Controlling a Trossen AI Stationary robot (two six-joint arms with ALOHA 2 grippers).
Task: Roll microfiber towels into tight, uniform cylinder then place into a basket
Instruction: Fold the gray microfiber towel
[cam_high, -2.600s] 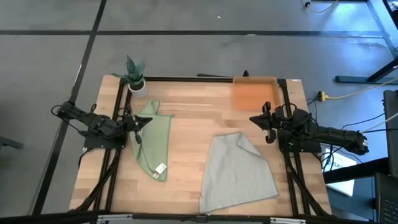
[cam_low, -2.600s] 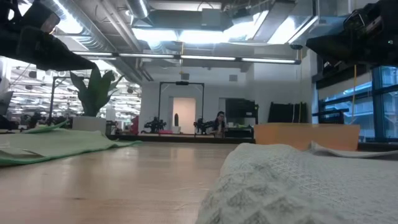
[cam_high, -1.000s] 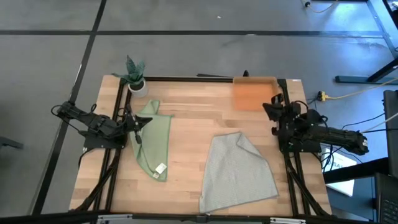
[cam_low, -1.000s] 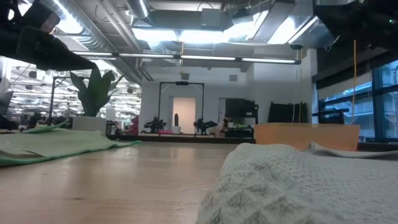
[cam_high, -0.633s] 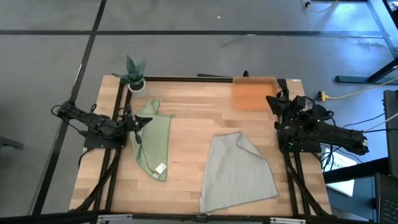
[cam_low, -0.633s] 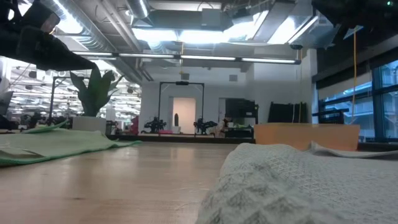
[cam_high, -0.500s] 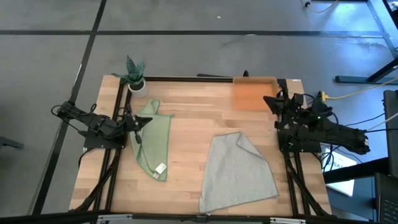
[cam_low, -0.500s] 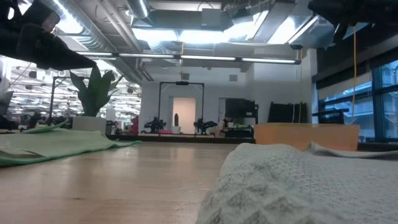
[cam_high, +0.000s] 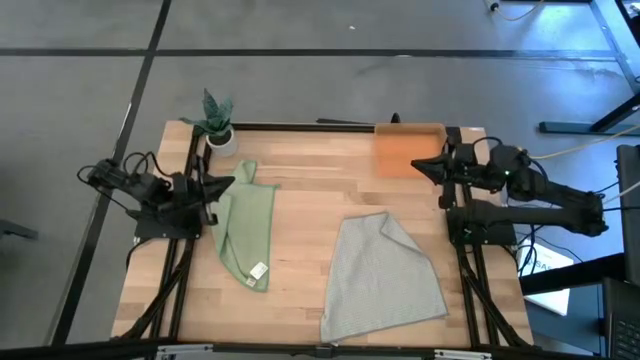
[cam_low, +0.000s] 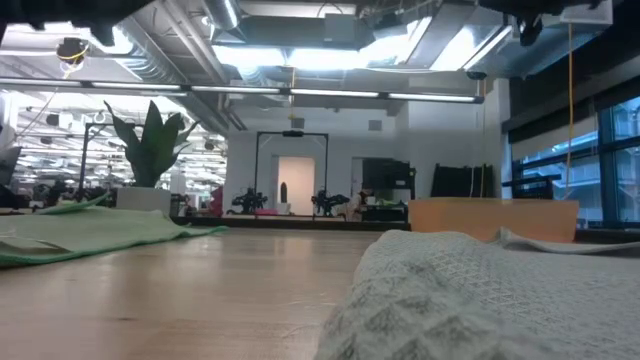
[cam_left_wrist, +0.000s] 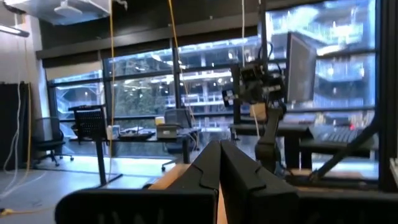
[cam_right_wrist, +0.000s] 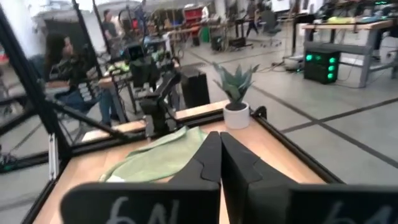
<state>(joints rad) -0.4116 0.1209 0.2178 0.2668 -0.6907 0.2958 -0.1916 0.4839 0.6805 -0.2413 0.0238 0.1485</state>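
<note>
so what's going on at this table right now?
Nothing is being handled yet. The green towel and the grey towel both lie flat and unrolled on the table, and the orange basket at the far right corner holds nothing. The left claw is shut above the green towel's far end; the right claw is shut beside the basket.

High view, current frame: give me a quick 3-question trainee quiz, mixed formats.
1. True or false: the green towel is already rolled.
2. What lies in the basket? A) grey towel B) nothing visible C) plant pot
3. Fill in: the fingers of the left gripper and right gripper are both ____.

Key: 1 false, it lies flat, as does the grey towel. 2 B. 3 shut.
</note>
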